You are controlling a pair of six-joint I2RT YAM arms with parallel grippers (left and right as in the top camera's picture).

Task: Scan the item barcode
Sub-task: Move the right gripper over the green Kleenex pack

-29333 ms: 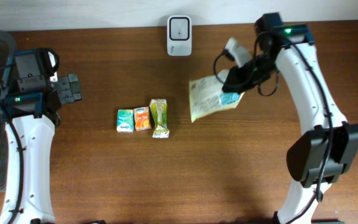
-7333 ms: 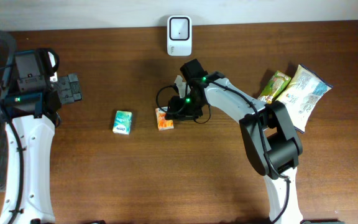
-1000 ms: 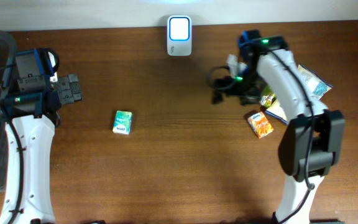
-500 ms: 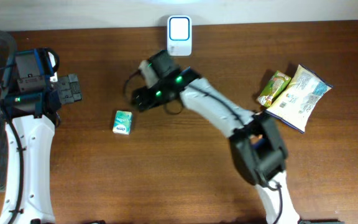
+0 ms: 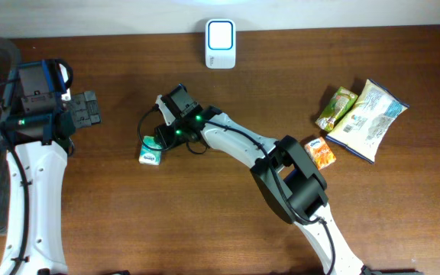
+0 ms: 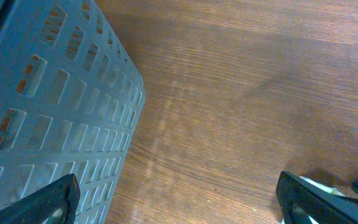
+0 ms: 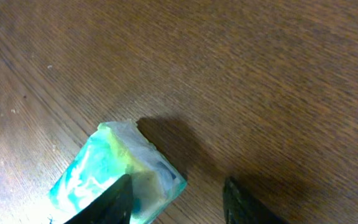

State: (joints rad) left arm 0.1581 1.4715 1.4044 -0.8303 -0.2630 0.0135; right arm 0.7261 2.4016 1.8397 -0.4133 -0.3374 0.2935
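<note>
Green packet (image 5: 151, 150) lying on the table (image 5: 205, 229) left of centre, I'm seeing my right gripper (image 5: 159, 140) straddling its corner, fingers (image 7: 120, 200) parted, not clamping, left gripper (image 5: 90, 109) hanging wide open

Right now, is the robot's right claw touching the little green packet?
Cannot tell. In the right wrist view one finger of the right gripper overlaps the green packet, but might hover above it. Overhead, the arm hides the tips.

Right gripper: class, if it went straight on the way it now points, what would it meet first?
Probably the green packet, lying against one finger; depth is unclear, otherwise the bare table.
</note>
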